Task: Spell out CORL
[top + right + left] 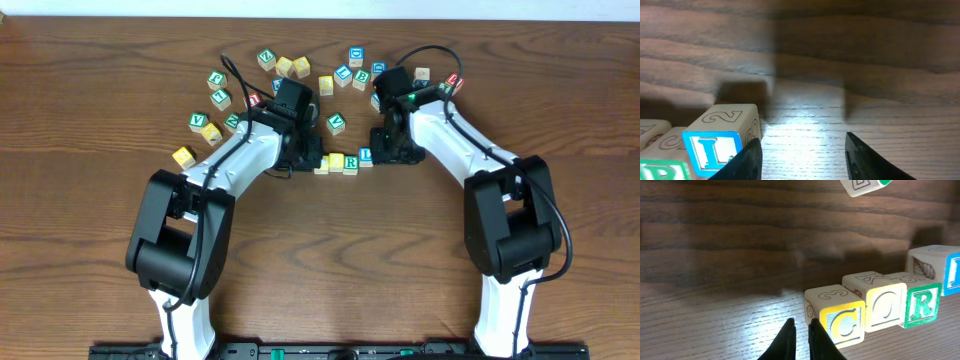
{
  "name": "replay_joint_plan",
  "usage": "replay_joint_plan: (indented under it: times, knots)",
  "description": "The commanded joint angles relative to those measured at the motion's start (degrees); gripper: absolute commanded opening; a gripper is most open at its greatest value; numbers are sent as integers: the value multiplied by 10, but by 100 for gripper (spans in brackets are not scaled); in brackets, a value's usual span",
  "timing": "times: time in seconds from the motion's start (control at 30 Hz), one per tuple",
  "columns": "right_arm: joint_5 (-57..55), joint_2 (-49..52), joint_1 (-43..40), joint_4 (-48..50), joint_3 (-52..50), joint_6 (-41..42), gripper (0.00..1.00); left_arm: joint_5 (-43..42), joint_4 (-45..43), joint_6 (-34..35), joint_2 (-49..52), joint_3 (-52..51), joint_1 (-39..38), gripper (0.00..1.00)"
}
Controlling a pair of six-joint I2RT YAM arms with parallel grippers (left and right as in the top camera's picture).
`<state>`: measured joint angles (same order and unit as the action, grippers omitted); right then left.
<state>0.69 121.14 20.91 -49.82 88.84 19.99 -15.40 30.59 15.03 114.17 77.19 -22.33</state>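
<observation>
- Four wooden cubes with rounded edges are seen in a row on the table (320, 270), side by side and touching: the C block (842, 325) with a yellow frame, the O block (885, 307) with a pale yellow face, the R block (921, 307) with a green frame and the L block (715, 150) with a blue frame.
- Thin engraved drawings are seen on the side faces of the cubes.
- The table is made of dark brown wood with a fine grain, and a bright reflection lies on it.
- The left gripper (801, 323) is held just beside the C block, with its black pointed fingers almost closed and nothing between them.
- The right gripper (804, 140) is partly open and empty, with the L block just outside one finger.
- Other loose letter blocks (298, 68) are scattered in an arc behind the two arms.
- In the overhead view the row is partly covered by the arms.
</observation>
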Motion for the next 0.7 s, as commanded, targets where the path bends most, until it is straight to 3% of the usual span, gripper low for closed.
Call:
replay_joint_plan:
  times: [0.0,0.67]
  knots:
    - [3,5,7,1,2,-12,48,-7,-1,3,7,-5,0,10]
    - [3,-20,4,-37,38,-23,49,-6,6,2,-15,5,16,10]
